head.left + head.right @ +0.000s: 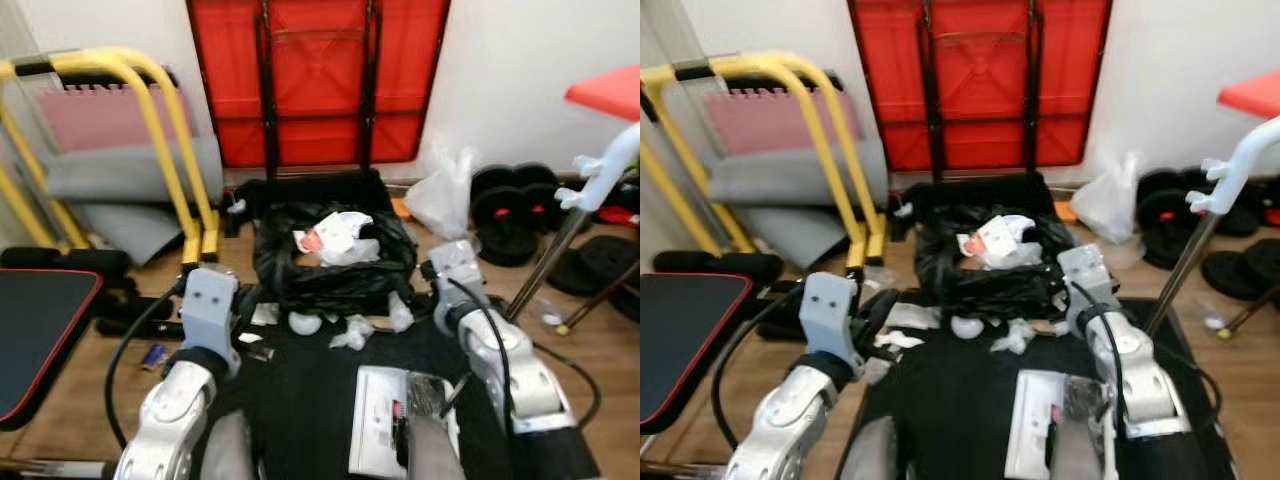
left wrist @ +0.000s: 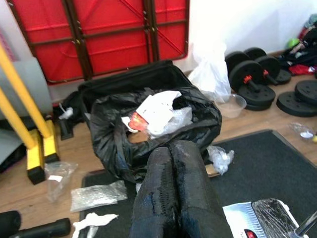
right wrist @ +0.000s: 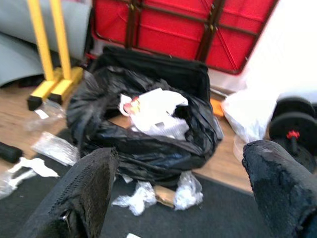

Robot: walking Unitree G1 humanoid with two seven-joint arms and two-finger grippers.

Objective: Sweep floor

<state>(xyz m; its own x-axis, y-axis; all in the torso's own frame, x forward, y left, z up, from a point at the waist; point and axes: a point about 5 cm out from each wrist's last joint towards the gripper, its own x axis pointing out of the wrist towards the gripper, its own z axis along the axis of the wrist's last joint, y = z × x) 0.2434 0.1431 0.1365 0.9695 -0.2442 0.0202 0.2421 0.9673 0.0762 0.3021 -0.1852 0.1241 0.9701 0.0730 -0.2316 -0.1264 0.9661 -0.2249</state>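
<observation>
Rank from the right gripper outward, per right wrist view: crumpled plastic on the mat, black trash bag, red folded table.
From the right gripper:
1. Crumpled plastic, on the mat edge just ahead.
2. Black trash bag, behind it, full of litter.
3. Red folded table, against the wall, farthest.

Black mat (image 1: 320, 400) just ahead is mostly open, room for a gripper btwn the two arms. Stuffed black trash bag (image 1: 335, 255) blocks the far edge, w/ crumpled plastic scraps (image 1: 352, 330) along its front. Yellow frame (image 1: 165, 150) hems the left; slanted metal pole (image 1: 550, 260) and weight plates (image 1: 510, 215) crowd the right.
</observation>
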